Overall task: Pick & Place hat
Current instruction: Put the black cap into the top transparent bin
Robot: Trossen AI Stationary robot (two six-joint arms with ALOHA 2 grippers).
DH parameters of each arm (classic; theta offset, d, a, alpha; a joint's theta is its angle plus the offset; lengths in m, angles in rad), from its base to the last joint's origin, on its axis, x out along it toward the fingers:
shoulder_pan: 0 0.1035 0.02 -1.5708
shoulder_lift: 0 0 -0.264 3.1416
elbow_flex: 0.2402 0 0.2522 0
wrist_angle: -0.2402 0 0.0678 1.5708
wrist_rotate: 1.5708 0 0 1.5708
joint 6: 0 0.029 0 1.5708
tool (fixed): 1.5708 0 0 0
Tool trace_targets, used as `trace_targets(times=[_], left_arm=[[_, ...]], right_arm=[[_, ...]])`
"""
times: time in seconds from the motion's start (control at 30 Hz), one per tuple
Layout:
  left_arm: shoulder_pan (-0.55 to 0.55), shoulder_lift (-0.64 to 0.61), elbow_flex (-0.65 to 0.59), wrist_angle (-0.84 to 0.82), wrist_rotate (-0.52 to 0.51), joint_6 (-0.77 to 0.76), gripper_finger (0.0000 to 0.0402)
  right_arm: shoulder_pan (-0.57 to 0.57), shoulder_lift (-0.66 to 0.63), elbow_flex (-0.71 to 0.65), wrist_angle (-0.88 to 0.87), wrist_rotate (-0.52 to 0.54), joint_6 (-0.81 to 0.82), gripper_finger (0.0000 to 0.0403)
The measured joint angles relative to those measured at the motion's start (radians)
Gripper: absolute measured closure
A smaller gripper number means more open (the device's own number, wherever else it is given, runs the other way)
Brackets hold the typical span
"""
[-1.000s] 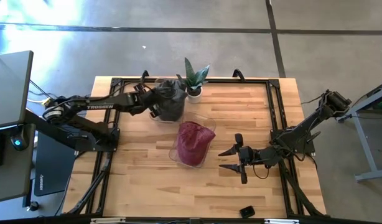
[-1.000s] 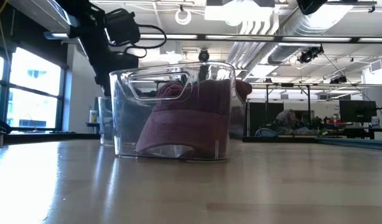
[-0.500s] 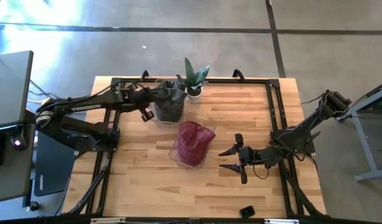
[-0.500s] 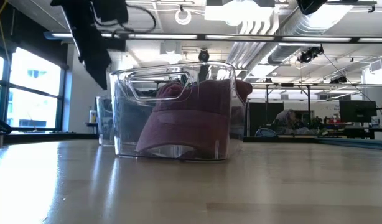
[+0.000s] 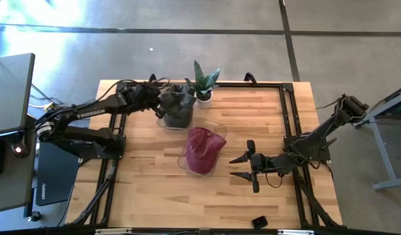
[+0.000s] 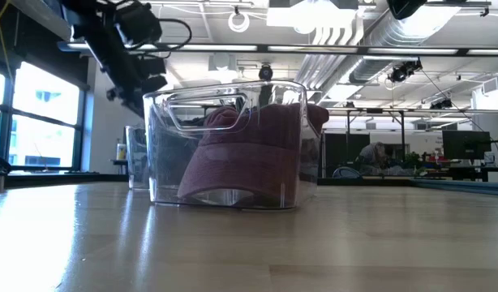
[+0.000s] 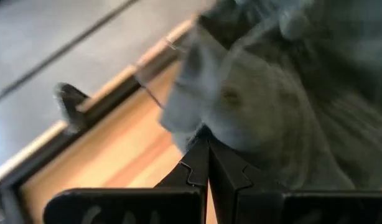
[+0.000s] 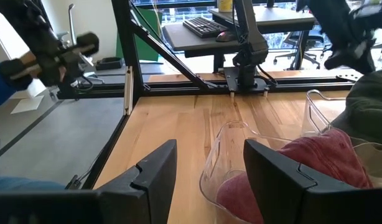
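A dark grey hat (image 5: 177, 104) lies in a clear bin (image 5: 166, 123) at the table's far middle. It fills the right part of the left wrist view (image 7: 272, 93). My left gripper (image 5: 156, 98) is shut at the hat's left edge, its tips (image 7: 208, 146) right against the cloth. A maroon hat (image 5: 202, 149) sits in a second clear bin (image 5: 217, 128) at the table's middle. It also shows in the low view (image 6: 249, 154). My right gripper (image 5: 241, 167) is open and empty above the table, right of that bin, and points at it (image 8: 209, 149). My left gripper has its shut fingertips (image 7: 200, 163) at the grey hat's left edge (image 7: 197, 121), coming slanted down from the table's left. I cannot tell whether any cloth lies between them. The hat rests in its bin.
A potted plant (image 5: 204, 81) stands at the far edge, just right of the grey hat's bin. A small black object (image 5: 259, 222) lies at the near right edge. A black frame (image 5: 288, 117) runs round the table top. Bare wood lies at the near left.
My left gripper has risen a little and turned, and is still at the grey hat's left side. The maroon hat, its bin and my right arm have kept still.
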Motion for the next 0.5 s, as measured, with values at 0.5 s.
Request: trace_targets(times=[0.5], left_arm=[[0.006, 0.025, -0.167, 0.322, 0.079, 0.117, 0.0401]], right_arm=[[0.000, 0.000, 0.000, 0.000, 0.000, 0.000, 0.0221]])
